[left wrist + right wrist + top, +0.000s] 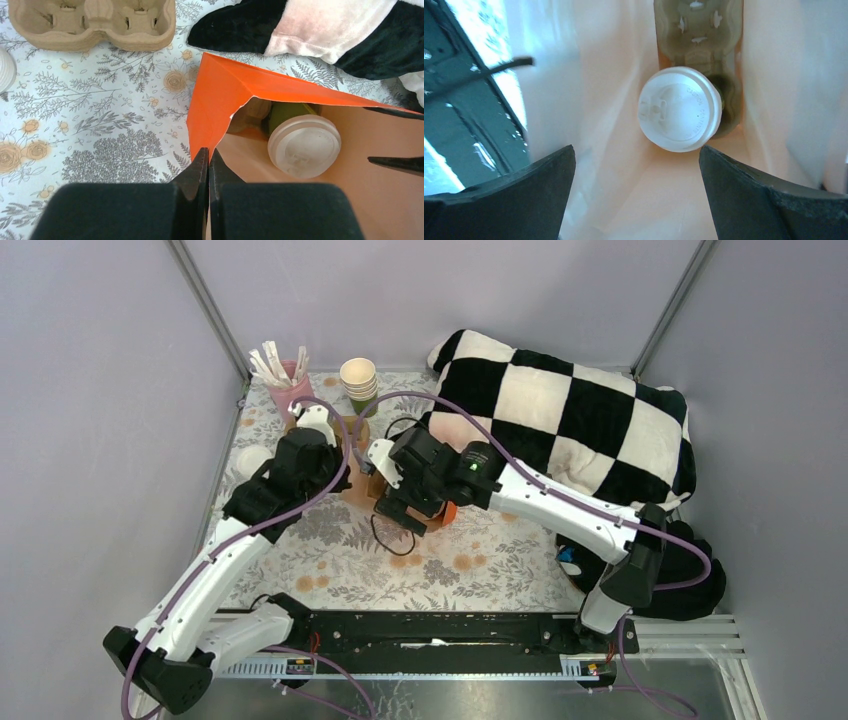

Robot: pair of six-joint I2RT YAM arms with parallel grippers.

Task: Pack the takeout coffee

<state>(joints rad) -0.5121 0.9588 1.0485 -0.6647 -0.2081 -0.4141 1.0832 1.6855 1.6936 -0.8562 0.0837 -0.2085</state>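
Right wrist view: upright takeout coffee (pixel 680 109) is centred beyond the released right gripper (pixel 636 152); orange paper bag (pixel 225 95) is pinched by left gripper (pixel 208 159).

The takeout coffee (pixel 680 109) stands inside the bag (pixel 225 95), right under the right hand (pixel 636 150), between its two wide-apart fingers. It sits at the near end of a cup tray (pixel 698 30) in the bag. The left hand (pixel 208 157) pinches the bag's rim, with the coffee ahead and to its right. Another cup tray (pixel 95 25) lies on the surface (pixel 90 125), ahead and to the left of this hand. A pillow (pixel 325 25) lies behind the bag.
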